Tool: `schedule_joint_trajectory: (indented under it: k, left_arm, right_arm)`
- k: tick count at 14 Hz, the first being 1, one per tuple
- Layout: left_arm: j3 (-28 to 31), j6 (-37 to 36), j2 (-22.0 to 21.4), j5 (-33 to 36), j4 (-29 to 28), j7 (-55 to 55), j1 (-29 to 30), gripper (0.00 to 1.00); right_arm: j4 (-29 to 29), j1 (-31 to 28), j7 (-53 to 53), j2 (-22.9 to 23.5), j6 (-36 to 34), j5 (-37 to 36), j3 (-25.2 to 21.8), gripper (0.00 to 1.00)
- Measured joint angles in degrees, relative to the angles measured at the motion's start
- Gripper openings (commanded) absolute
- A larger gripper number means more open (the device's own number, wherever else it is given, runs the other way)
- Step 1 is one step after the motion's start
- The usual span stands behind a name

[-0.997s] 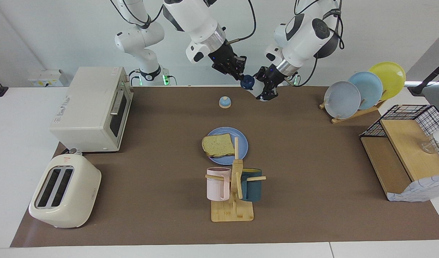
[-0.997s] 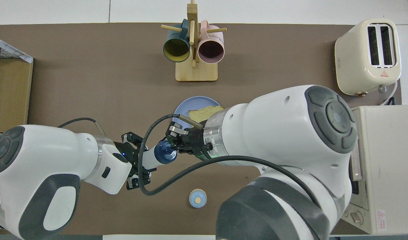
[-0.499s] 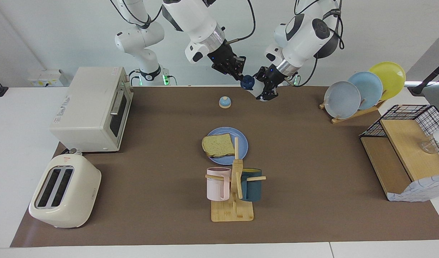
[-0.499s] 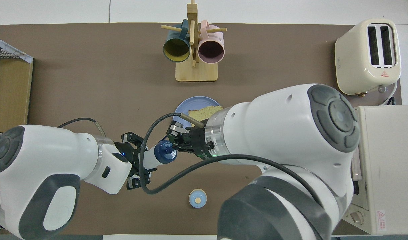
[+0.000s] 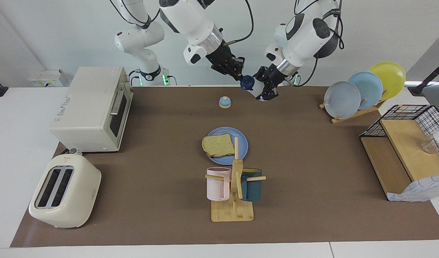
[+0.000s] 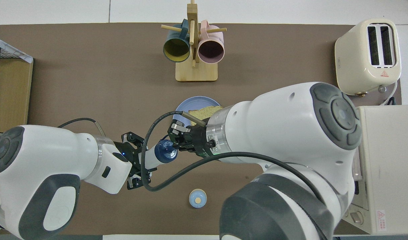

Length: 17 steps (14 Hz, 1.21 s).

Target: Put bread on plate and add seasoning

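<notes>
The bread (image 5: pixel 218 144) lies on the blue plate (image 5: pixel 242 143) at the table's middle; both also show in the overhead view, the bread (image 6: pixel 204 112) and the plate (image 6: pixel 185 107), partly hidden by the right arm. The seasoning bottle (image 5: pixel 256 92) hangs tilted in the air over the robots' end of the table, its navy cap (image 5: pixel 246 82) toward the right arm. My left gripper (image 5: pixel 267 86) is shut on the bottle's white body (image 6: pixel 151 159). My right gripper (image 5: pixel 240 74) is closed on the cap (image 6: pixel 165 151).
A blue-domed bell (image 5: pixel 225 102) stands under the grippers, nearer the robots than the plate. A mug tree (image 5: pixel 234 186) stands just farther out than the plate. Toaster oven (image 5: pixel 92 109) and toaster (image 5: pixel 63 191) are at the right arm's end, plate rack (image 5: pixel 363 89) and wire shelf (image 5: pixel 406 150) at the left arm's end.
Both grippers and the bottle between them have stayed in place. Bread and plate have not moved.
</notes>
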Motion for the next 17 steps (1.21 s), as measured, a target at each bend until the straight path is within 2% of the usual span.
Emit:
schedule_joint_trajectory:
  k: [9,10,11,12,15,17]
  left_arm:
    - [-0.1,0.5,-0.2,-0.6,-0.3,-0.4,0.0,0.0]
    - [-0.1,0.5,-0.3,-0.6,-0.3,-0.4,0.0,0.0]
    - [-0.1,0.5,-0.3,-0.6,-0.3,-0.4,0.0,0.0]
    - [-0.1,0.5,-0.3,-0.6,-0.3,-0.4,0.0,0.0]
    - [0.0,0.2,-0.3,-0.5,-0.5,-0.5,0.0,0.0]
    - [0.2,0.1,-0.3,-0.5,-1.0,-0.6,0.1,0.0]
  right_arm:
    - [0.2,-6.6,0.0,0.3,-0.8,6.2,-0.2,0.0]
    - [0.2,-6.6,0.0,0.3,-0.8,6.2,-0.2,0.07]
    - [0.2,-6.5,0.0,0.3,-0.8,6.2,0.0,0.77]
    - [0.2,-6.5,-0.3,0.3,-0.8,6.2,0.1,1.0]
    - [0.2,-6.4,-3.4,0.2,-1.1,4.0,0.1,1.0]
    - [0.3,-6.5,-5.9,-0.4,-2.5,-2.1,-0.2,1.0]
